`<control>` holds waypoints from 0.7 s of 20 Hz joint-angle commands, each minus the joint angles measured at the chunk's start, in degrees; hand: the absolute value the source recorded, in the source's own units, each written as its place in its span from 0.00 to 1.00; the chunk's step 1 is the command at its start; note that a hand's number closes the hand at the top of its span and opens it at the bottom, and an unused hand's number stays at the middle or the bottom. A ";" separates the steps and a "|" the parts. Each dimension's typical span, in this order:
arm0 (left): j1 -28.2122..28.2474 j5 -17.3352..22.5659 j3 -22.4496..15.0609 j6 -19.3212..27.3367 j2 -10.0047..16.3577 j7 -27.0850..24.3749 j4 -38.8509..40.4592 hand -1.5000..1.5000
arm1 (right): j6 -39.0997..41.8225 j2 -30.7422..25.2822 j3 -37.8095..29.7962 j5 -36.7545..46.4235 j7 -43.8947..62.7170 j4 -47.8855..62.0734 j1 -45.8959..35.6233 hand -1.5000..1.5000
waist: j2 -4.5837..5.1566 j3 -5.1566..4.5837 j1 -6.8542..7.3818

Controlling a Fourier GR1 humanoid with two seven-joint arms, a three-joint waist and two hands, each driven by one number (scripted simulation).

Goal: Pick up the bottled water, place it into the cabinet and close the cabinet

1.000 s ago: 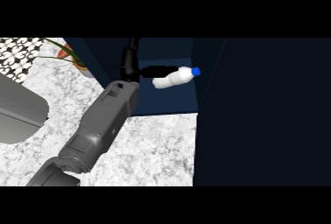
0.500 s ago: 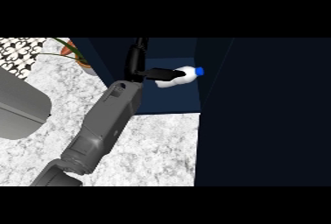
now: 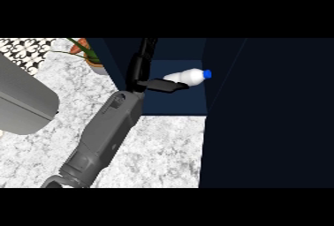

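Left hand [image 3: 160,84] is beside blue-capped bottled water [image 3: 187,76] inside cabinet [image 3: 176,102].

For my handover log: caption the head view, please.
Left hand is beside the bottled water, cap pointing right, inside the open cabinet.

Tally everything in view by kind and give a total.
bottled water: 1
cabinet: 1
potted plant: 1
grey block: 1
left robot hand: 1
Total: 5
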 commanded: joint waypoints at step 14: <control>35.59 4.55 -12.32 3.66 4.94 18.20 -54.14 0.00 | -0.36 -0.18 1.92 1.38 -1.80 -0.75 2.77 0.00 | -0.72 -0.19 2.57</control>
